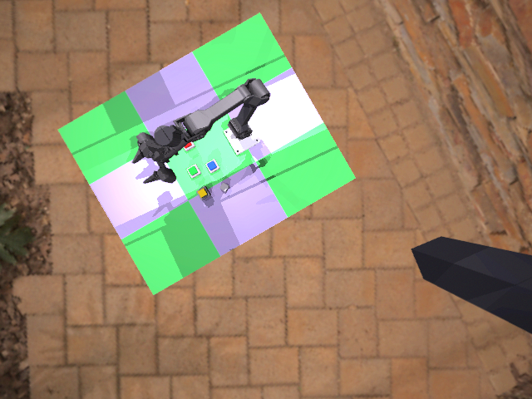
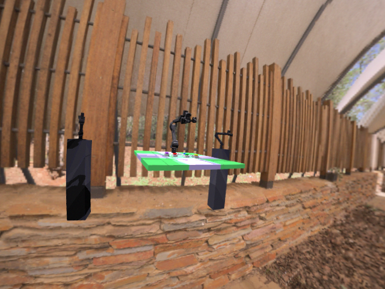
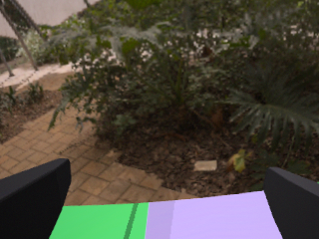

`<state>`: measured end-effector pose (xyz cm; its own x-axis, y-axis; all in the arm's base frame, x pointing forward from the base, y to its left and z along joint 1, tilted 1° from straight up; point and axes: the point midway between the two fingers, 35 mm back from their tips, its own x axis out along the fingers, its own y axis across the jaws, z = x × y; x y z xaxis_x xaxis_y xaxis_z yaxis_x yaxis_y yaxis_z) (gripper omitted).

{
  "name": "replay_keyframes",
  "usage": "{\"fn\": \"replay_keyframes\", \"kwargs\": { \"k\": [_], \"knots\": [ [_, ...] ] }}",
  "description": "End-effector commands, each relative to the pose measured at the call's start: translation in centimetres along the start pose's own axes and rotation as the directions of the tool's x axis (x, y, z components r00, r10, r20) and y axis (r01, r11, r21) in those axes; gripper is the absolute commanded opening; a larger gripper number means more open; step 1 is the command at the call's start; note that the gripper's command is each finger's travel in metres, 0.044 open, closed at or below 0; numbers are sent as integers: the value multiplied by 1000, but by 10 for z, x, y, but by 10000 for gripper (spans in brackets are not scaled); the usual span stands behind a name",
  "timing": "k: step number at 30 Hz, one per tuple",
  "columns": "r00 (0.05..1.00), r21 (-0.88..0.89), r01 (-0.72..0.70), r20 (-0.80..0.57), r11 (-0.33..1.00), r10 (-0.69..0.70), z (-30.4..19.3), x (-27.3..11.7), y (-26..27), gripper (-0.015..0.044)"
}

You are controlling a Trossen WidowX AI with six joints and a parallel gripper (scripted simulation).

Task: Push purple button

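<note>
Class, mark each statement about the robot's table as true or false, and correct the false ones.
1. The pincer is open and holds nothing. True.
2. The green button sits beside the blue button. True.
3. The pincer is pressing down on the blue button. False: it is off to one side of the buttons, not on the blue one.
4. The purple button shows plainly in the top view. False: the arm covers that area, so it is not seen.
5. A yellow button is on the table. True.

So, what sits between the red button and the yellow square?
The green button, roughly midway between the red button and the yellow square, in the top view.
</note>
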<state>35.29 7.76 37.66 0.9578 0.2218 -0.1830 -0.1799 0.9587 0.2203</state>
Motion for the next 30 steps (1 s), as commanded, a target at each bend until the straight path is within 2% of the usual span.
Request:
{"fn": "replay_keyframes", "kwargs": {
  "k": [1,5,9,14,16,18,24,30],
  "knots": [
    [958,-137,160,-217,978,-187,-46,9,-64,400],
    [824,-266,235,-455,935,-337,-99,-5,-128,400],
    [610,-339,222,-683,914,-402,-151,-42,-181,400],
    [294,-287,135,-902,948,-315,-205,-110,-218,400],
    [216,-243,111,-941,964,-262,-216,-130,-221,400],
    [186,-222,102,-953,970,-238,-220,-137,-222,400],
    [184,-221,102,-954,970,-236,-220,-138,-222,400],
    [184,-221,101,-954,970,-236,-271,-127,-235,242]
  ]
}}
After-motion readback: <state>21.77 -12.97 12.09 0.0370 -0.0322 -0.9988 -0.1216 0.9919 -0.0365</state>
